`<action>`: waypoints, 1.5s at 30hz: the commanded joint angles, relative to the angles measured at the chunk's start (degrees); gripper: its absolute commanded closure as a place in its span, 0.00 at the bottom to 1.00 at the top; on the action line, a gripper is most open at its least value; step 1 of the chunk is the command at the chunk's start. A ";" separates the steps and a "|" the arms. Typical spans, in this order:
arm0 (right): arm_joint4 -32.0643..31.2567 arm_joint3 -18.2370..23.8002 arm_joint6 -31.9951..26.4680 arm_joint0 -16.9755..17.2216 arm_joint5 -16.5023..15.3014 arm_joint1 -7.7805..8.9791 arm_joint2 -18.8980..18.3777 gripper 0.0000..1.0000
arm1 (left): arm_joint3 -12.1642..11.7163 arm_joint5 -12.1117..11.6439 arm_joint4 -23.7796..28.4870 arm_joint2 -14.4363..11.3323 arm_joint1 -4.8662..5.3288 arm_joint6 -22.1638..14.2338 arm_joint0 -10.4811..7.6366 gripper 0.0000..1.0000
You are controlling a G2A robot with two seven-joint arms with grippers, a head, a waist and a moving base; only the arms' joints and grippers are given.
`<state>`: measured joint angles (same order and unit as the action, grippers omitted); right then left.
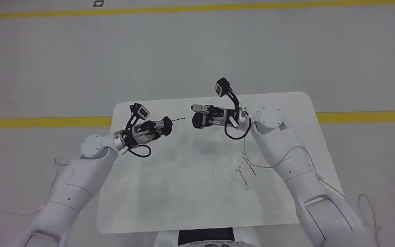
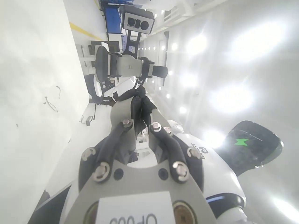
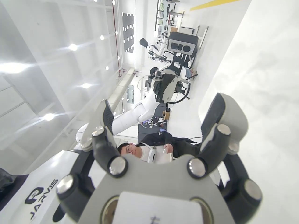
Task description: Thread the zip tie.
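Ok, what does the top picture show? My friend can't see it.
Seen from above, the left gripper holds a thin black zip tie out towards the open right gripper over a white table. A few loose ties lie on the table beside the right arm.

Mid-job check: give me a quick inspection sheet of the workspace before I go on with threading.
Surface: white table, faintly smudged.
Job's things: zip tie held by left gripper, free end pointing toward right gripper.
Clutter: a few thin loose ties lying near the right arm.
Grippers: left shut on the zip tie; right open, holding nothing; both above the table, apart.
Cables: black cable loop at each wrist.
Surroundings: grey floor with yellow lines.
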<state>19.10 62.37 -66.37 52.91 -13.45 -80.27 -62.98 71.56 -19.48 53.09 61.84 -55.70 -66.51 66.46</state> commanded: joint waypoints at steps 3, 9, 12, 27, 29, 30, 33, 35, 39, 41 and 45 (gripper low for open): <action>-0.51 1.22 1.59 0.79 0.45 0.03 0.31 0.00 | 0.87 0.19 -1.19 -0.40 -0.08 1.33 0.54 1.00; 1.11 2.29 2.74 1.45 1.31 0.15 0.24 0.00 | 0.70 0.00 -1.83 -0.51 -0.27 1.18 0.84 1.00; 1.11 2.29 2.74 1.45 1.31 0.15 0.24 0.00 | 0.70 0.00 -1.83 -0.51 -0.27 1.18 0.84 1.00; 7.55 2.32 -0.65 2.29 4.02 0.68 -0.46 0.29 | 1.78 1.45 0.16 0.13 -0.38 -2.56 2.01 1.00; 7.84 1.62 -1.63 1.91 4.81 0.76 -0.30 0.51 | 1.39 1.52 -0.05 0.14 -0.40 -3.44 1.88 1.00; 7.96 1.24 -2.12 1.63 5.19 0.80 -0.17 0.52 | 1.20 1.55 -0.39 0.11 -0.40 -4.03 1.74 1.00; 8.27 0.58 -3.05 1.17 5.80 0.86 0.18 0.58 | 0.78 1.39 -0.44 0.14 -0.46 -4.83 1.62 1.00; 8.29 0.18 -3.50 0.89 5.91 0.91 0.45 0.62 | 0.42 1.25 -0.38 0.19 -0.52 -5.00 1.55 1.00; 7.90 -0.14 -4.32 0.47 6.05 0.96 1.27 0.64 | -0.07 1.33 -0.19 0.16 -0.67 -4.87 1.43 1.00; 7.44 -0.26 -4.62 0.23 6.25 1.00 1.74 0.62 | -0.31 1.36 -0.20 0.12 -0.76 -4.72 1.31 1.00; 6.01 -0.22 -4.85 -0.18 6.57 1.10 2.65 0.63 | -0.60 1.48 0.10 0.09 -0.91 -4.76 1.15 1.00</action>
<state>25.16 62.13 -71.13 52.77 -6.94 -79.18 -60.49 71.04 -17.99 53.15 61.92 -56.58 -71.22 67.66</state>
